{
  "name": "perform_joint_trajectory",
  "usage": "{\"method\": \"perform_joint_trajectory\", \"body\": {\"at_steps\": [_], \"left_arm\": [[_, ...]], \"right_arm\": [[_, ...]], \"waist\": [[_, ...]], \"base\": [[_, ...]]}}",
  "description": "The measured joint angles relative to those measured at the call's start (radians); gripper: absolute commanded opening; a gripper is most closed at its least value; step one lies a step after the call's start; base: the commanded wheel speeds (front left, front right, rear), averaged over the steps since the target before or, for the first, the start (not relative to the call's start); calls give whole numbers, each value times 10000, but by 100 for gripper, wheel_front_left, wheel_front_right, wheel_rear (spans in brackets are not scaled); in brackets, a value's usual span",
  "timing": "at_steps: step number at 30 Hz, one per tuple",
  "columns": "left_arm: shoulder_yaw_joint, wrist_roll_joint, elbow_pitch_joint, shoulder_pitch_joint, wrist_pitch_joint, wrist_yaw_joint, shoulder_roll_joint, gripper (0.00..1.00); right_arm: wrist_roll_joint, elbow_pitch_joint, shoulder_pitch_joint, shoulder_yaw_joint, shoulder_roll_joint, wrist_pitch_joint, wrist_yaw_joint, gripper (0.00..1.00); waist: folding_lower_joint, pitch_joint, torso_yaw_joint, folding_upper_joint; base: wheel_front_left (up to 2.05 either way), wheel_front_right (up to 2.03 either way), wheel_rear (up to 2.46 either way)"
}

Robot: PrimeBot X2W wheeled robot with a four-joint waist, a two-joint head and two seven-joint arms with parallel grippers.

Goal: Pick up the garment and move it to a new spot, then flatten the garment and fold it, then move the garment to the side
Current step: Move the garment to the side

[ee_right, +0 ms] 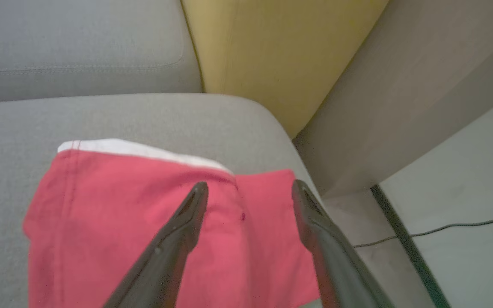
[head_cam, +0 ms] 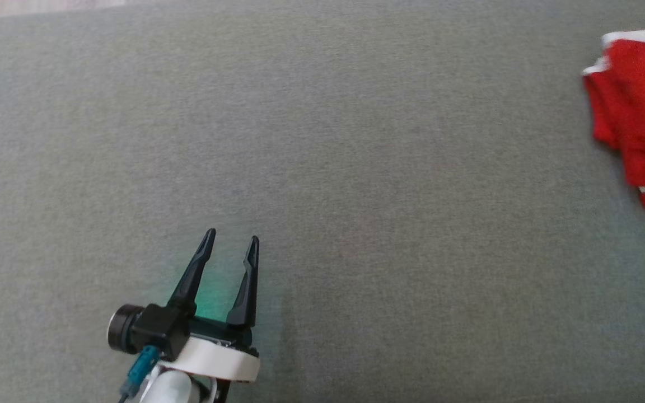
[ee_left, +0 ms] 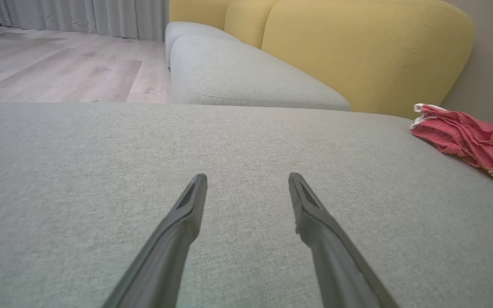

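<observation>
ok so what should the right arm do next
Probably lift the right gripper up and away from the garment. Its fingers stand apart and grip nothing, and the garment looks folded near the cushion's right edge, so the last step seems done.

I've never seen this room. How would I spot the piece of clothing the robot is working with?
Find the big grey sofa seat with yellow back cushions. At its right corner, by the wall, lies a folded garment. It is bright red with white trim, the one colourful thing on the plain grey fabric.
</observation>
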Motion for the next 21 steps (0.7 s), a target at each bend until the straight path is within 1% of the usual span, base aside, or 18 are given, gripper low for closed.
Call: {"method": "perform_joint_trajectory", "body": {"at_steps": [2, 5, 7, 10, 12, 15, 16, 19, 21], "left_arm": [[15, -52, 0, 0, 0, 2, 0, 100], [54, -178, -2, 9, 0, 36, 0, 100], [138, -211, -6, 41, 0, 148, 0, 100], [309, -399, -44, 96, 0, 299, 0, 100], [362, -456, -109, 177, 0, 412, 0, 100], [539, -439, -125, 484, 0, 604, -2, 100], [539, -439, -125, 484, 0, 604, -2, 100], [723, -290, -71, 800, 0, 763, 0, 100], [890, -94, -58, 928, 0, 813, -2, 100]], "right_arm": [[-719, 27, -145, -431, 105, -654, 0, 100], [-1361, -159, -204, -669, 708, -1522, 0, 100], [-1570, -477, -150, -842, 1212, -2098, 0, 100], [-1607, -1352, 257, -928, 1894, -2991, 0, 100], [-1630, -1962, 860, -838, 2280, -3553, 0, 100], [-1705, -2853, 2202, -585, 2819, -4247, 0, 100], [-1705, -2853, 2202, -585, 2819, -4247, 0, 100], [-1804, -3691, 3619, -562, 3549, -4830, 0, 100], [-2109, -4103, 4503, -407, 3925, -5267, 0, 100]], "waist": [[0, -11, 119, 0], [0, -118, 212, 0], [0, -234, 247, 0], [-1, -489, 266, 0], [-1, -699, 255, 0], [-2, -1065, 232, 0], [-2, -1065, 232, 0], [-2, -1427, 213, 0], [-3, -1649, 219, 0]], "base": [[0, 0, 0], [0, 0, 0], [0, 0, 0], [0, 0, 0], [0, 0, 0], [0, 0, 0], [0, 0, 0], [0, 0, 0], [0, 0, 0]]}}
